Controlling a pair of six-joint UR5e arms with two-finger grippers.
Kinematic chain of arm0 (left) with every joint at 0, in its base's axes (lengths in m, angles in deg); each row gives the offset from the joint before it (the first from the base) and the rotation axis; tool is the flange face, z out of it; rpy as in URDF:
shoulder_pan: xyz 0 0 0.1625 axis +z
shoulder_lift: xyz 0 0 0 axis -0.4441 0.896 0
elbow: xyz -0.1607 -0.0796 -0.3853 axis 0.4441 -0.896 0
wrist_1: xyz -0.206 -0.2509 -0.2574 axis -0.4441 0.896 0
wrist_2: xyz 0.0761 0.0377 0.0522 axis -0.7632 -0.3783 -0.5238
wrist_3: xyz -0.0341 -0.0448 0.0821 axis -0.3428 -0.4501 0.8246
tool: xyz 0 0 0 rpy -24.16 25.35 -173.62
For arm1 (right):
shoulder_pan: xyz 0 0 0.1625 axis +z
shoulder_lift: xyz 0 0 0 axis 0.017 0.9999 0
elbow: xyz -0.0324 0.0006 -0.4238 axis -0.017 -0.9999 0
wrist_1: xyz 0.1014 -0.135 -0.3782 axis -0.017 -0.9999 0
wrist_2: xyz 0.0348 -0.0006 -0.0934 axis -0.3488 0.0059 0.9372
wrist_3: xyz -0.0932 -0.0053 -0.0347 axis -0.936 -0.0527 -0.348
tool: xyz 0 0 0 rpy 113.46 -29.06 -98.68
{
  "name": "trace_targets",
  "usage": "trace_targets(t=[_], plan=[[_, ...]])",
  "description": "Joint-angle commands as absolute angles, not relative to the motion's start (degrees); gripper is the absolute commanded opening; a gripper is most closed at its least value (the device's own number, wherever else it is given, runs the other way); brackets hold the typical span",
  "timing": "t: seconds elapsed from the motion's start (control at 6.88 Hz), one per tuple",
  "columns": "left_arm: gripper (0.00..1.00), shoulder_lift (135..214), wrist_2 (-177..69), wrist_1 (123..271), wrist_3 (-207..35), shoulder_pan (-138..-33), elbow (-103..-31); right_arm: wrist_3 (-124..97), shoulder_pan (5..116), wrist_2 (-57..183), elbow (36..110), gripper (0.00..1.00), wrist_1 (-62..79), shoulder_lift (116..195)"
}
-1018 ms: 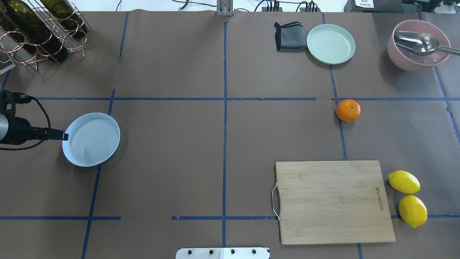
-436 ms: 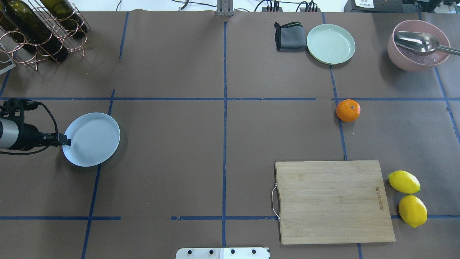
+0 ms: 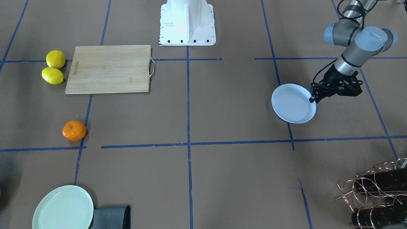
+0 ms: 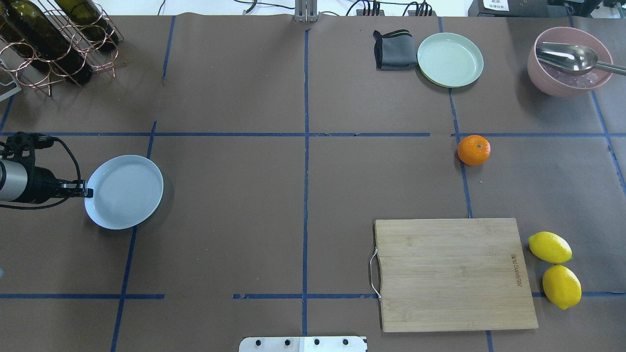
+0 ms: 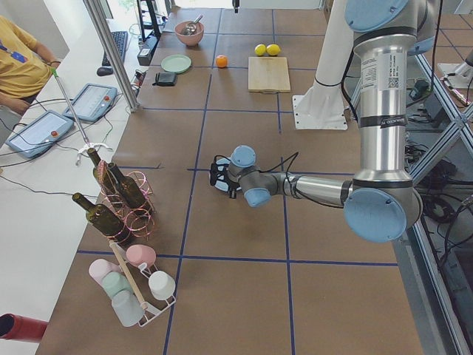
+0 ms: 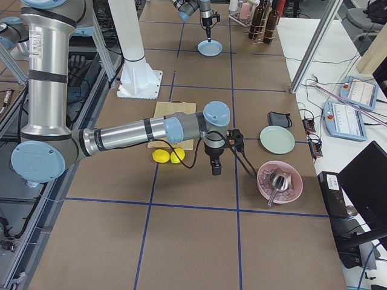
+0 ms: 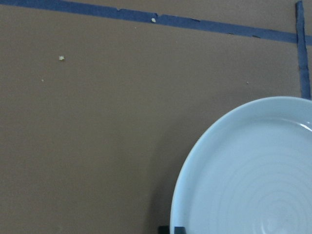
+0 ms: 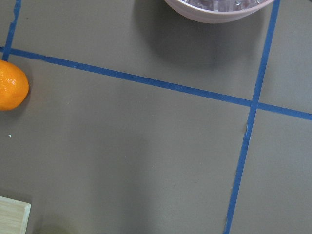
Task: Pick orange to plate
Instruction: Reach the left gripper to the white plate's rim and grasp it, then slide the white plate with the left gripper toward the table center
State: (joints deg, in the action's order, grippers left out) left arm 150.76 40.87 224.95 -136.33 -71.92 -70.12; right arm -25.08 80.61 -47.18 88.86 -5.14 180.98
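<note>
Nothing is done yet: the orange (image 4: 473, 149) sits on the counter on a tape line (image 4: 455, 112), on our right side and well apart from the plate (image 4: 145, 168); our left gripper (image 4: 88, 192) has its jaws pinched on the plate's rim, as far as we can judge; our right gripper (image 6: 216, 170) hangs near the fruit, and we cannot tell how its jaws stand; bare counter lies between fruit and plate, with the cutting board (image 4: 452, 274) and the pink bowl (image 4: 540, 80) off to the sides.

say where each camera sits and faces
Front: across table, facing base; left end effector at plate.
Overhead: behind base, looking down; left arm at left.
Left side: table end; left arm near.
Right side: opposite end; right arm near.
Left wrist: down onto plate rim.
Right wrist: down; orange at edge.
Front, overhead share orange.
</note>
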Motion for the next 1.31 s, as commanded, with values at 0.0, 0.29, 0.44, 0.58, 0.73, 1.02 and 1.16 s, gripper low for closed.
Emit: trace_targets(t=[0.0,0.29,0.44,0.58,0.73,1.02,1.16], plan=[[0.00,151.87,44.04,224.54,-136.95,-72.07,-76.39,-25.08,80.61,-47.18,88.94,1.00,-5.09,180.91],[0.00,163.67,44.42,221.23,-144.64,-71.89,-74.51,-25.17,80.61,-47.09,88.94,1.00,-5.09,180.91],[0.00,171.66,43.99,216.42,-148.00,-71.28,-72.06,-25.08,80.61,-47.18,88.94,1.00,-5.09,180.91],[0.00,178.27,40.15,213.50,-152.47,-66.49,-69.33,-25.17,80.61,-47.09,88.94,1.00,-5.09,180.91],[0.00,182.69,32.98,212.07,-154.86,-59.83,-66.44,-25.17,80.52,-47.09,88.94,1.00,-5.09,180.91],[0.00,188.08,30.10,210.39,-155.24,-57.40,-60.19,-25.17,80.60,-47.18,88.85,1.00,-5.17,180.91],[0.00,188.96,25.92,210.48,-154.98,-55.13,-58.86,-25.17,80.61,-47.18,88.85,1.00,-5.17,180.91]])
